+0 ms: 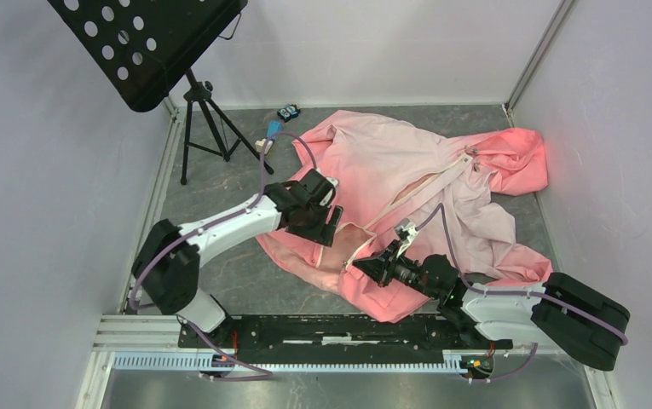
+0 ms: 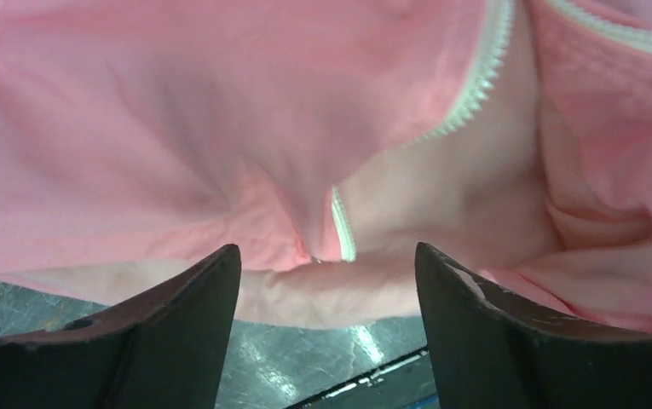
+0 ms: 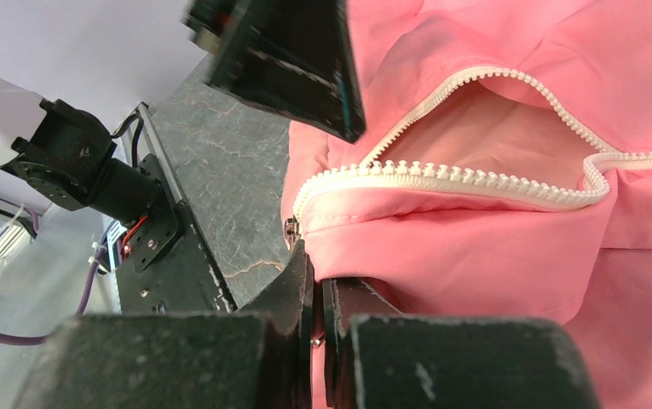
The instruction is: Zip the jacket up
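Pink jacket [image 1: 390, 162], lower front unzipped, on grey surface [image 1: 237, 285].
Right tool [image 3: 314, 273] pressed together, pinching the hem beside the cream zipper [image 3: 476, 179]'s lower end; left tool [image 2: 326, 256] spread over fabric across the open gap; jacket body extends beyond both tools, hood farthest.

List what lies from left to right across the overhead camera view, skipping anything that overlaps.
Music stand → left tool → right tool → jacket hood.
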Controlling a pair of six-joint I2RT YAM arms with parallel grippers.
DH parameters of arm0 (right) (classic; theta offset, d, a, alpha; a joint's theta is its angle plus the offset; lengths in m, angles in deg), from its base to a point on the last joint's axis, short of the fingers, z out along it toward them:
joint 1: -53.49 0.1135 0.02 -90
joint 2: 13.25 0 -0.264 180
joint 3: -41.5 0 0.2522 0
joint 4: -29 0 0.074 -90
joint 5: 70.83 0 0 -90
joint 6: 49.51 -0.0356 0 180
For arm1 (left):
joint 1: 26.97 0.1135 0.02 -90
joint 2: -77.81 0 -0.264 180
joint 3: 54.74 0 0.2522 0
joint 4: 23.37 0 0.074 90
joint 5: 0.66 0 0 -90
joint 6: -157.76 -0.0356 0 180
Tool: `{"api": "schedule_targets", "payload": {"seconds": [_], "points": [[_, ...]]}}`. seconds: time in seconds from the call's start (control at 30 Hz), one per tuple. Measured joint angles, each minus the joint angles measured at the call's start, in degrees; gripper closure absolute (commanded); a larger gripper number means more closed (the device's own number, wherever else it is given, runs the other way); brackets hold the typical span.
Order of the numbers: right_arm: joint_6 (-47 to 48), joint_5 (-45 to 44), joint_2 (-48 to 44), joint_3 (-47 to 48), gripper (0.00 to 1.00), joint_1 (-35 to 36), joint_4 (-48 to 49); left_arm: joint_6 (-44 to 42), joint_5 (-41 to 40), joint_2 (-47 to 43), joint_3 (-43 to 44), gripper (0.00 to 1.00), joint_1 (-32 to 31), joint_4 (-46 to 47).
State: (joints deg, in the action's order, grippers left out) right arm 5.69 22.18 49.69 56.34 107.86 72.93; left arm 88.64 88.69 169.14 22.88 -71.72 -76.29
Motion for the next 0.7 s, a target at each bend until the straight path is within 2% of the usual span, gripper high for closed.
{"api": "schedule_targets", "payload": {"seconds": [0.07,0.23,0.43,0.7], "points": [[0.0,0.0,0.0,0.0,1.0,0.0,0.0,-0.3,0.8,-3.2,-0.1,0.2,0.0,-0.6],[0.0,0.0,0.0,0.0,1.0,0.0,0.0,-2.5,1.4,-7.2,-0.1,0.4,0.0,-3.4],[0.0,0.4,0.7,0.0,1.0,0.0,0.0,-5.2,3.5,-2.8,-0.1,0.42,0.0,-5.9],[0.0,0.9,0.9,0.0,1.0,0.0,0.1,-6.1,4.3,5.0,0.3,0.55,0.0,-5.9]]}}
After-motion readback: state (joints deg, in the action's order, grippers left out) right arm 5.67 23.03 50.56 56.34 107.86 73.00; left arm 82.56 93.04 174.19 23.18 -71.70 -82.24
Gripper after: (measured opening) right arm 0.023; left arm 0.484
